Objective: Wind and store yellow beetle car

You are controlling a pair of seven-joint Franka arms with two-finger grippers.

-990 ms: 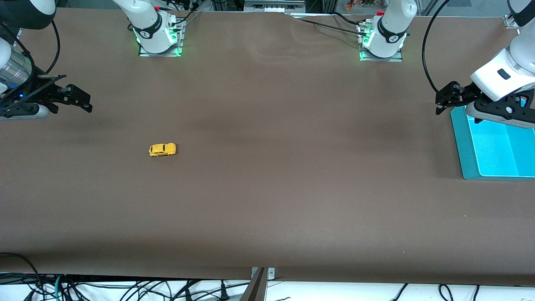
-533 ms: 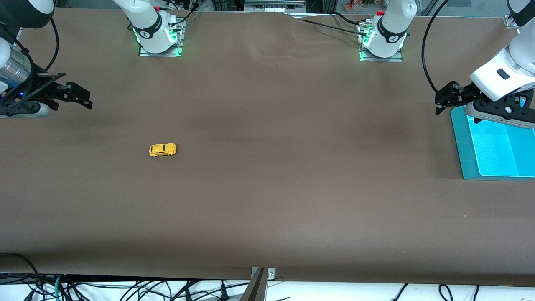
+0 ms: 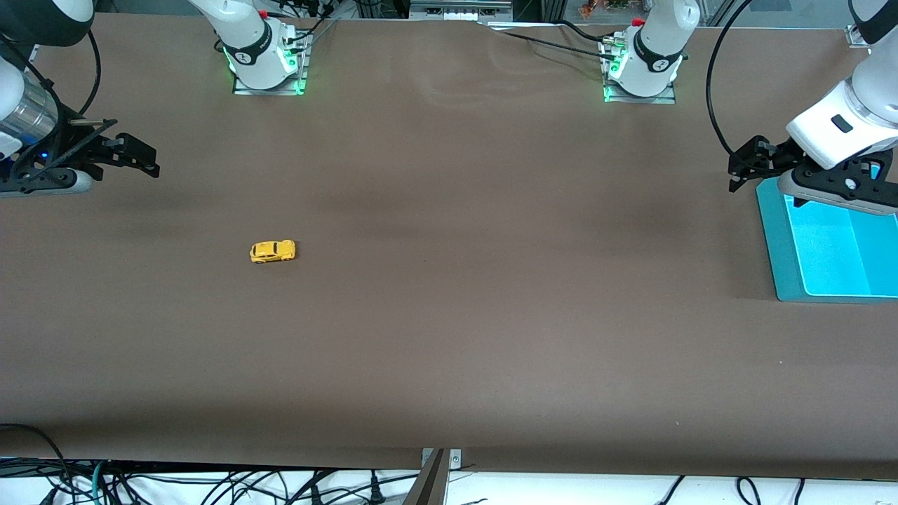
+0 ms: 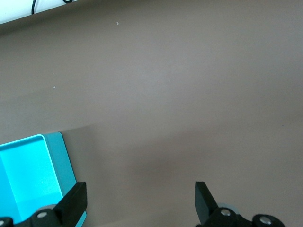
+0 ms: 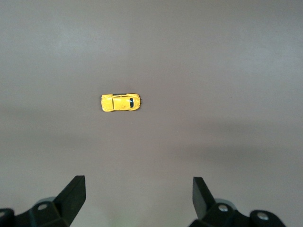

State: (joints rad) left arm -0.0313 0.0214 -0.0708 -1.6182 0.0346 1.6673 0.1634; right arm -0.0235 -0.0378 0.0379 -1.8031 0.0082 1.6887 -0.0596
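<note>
The right hand point(image 3: 144, 160) hangs above the brown worktop point(image 3: 449, 315) at the right arm's end, its fingers point(image 5: 73, 194) spread apart and holding nothing. The yellow beetle car point(image 3: 273, 250) sits on its wheels on the bare worktop — nearer to the front camera than that hand and well apart from it. At the left arm's end the left hand point(image 3: 745, 168) hovers with its fingers point(image 4: 204, 201) apart — just beside the rim of a teal bin point(image 3: 772, 242).
</note>
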